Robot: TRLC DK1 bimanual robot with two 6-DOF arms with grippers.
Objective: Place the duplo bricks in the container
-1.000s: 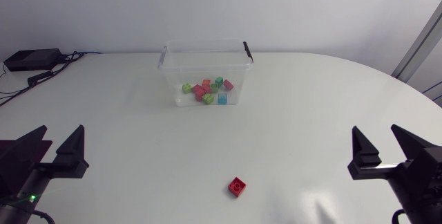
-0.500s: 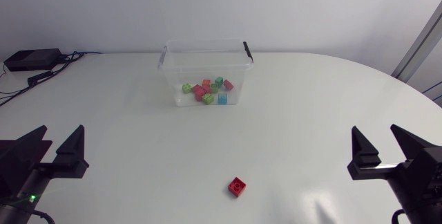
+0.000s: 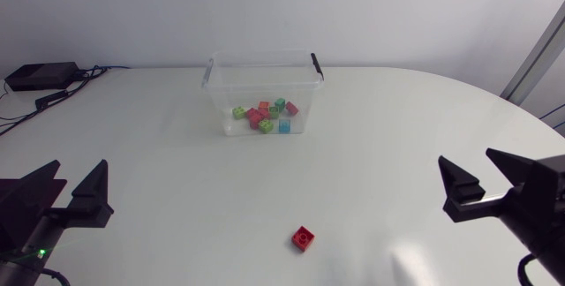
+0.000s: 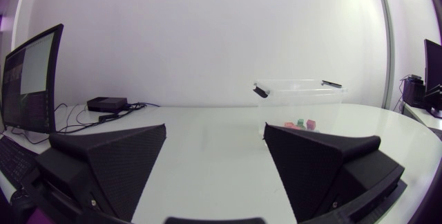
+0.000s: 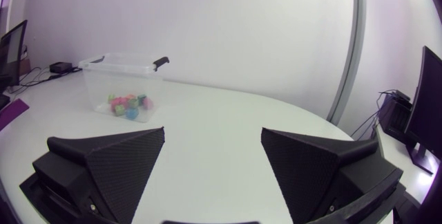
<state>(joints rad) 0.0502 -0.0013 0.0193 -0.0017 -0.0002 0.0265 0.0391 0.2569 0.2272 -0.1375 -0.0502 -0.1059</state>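
Item: red duplo brick [image 3: 304,238], lower centre of frame, studs down, alone on the table [image 3: 397,127].
Handling: probably light, rigid and smooth; pinch across opposite flat sides.
Container [image 3: 221,101]: upper centre, holding several bricks [image 3: 265,115].
Left gripper [image 3: 79,169], right gripper [image 3: 466,158]: lower corners, fingers spread, empty.

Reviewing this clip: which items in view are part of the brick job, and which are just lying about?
Part of the job:
red brick, loose on the table
clear container
bricks already inside it
left gripper and right gripper, both open and empty

Lying about:
black box at the table's far left corner
cables beside it
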